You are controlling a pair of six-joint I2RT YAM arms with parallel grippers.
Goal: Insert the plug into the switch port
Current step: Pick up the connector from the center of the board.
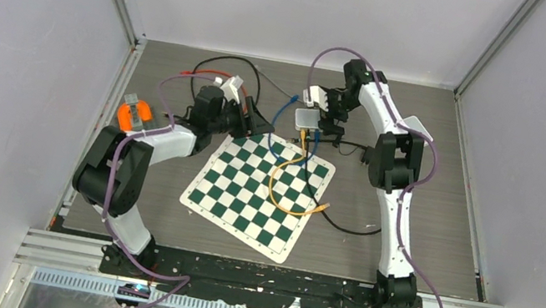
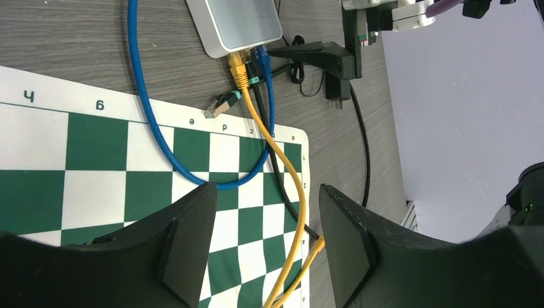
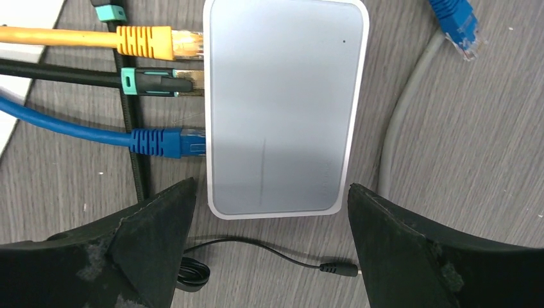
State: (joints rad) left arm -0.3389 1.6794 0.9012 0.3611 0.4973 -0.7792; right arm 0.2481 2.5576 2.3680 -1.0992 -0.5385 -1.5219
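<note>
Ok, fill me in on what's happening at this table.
This is a cable-plugging job on a network switch. A yellow plug, a black plug and a blue plug already sit in its ports. The right gripper hangs open over the switch, one finger on each side, gripping nothing. The left gripper is open too, above the chessboard mat, facing a loose teal-collared plug lying by the mat's edge near the switch, not yet picked up.

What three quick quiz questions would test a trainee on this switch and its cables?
1. True or false: three plugs sit in the switch.
2. The middle plug is: A red, B black, C white?
3. Fill in: the right claw is ___ (open or shut).
Key: 1 true; 2 B; 3 open.
</note>
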